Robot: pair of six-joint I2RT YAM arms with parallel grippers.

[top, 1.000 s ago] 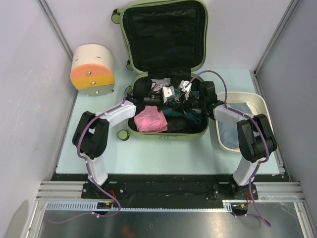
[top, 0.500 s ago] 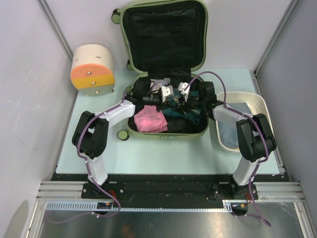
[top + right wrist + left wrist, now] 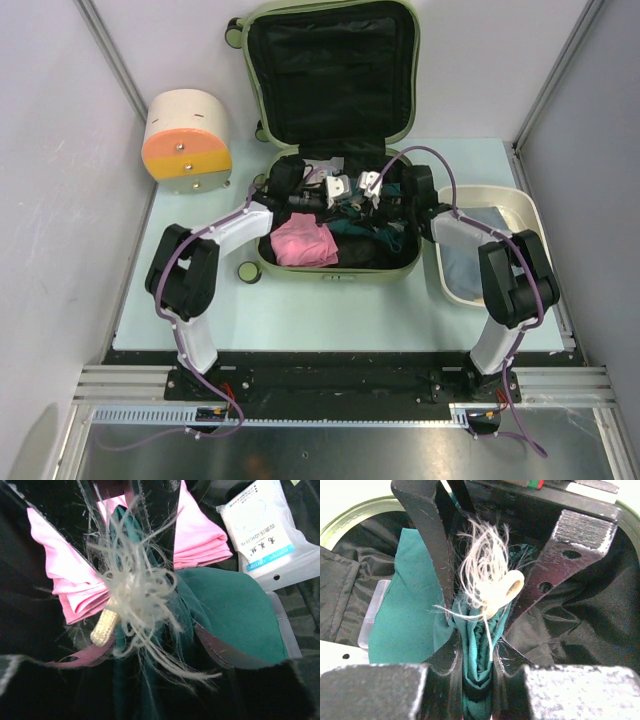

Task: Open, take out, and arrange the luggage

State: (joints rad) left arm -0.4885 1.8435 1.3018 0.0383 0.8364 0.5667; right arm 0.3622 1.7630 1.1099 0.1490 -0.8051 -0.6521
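pale olive-green luggage (image 3: 300, 271) lies open, lid (image 3: 330, 75) raised (black lining showing).

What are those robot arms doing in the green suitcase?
Both robot arms are reaching into the open luggage. The left gripper pinches a teal cloth right by a frayed cream tassel. The right gripper sits around the same bundle. A pink cloth lies inside too.

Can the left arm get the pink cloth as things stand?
Probably not yet: pink cloth lies uncovered beside its forearm, but left gripper is shut on teal cloth; must release first.
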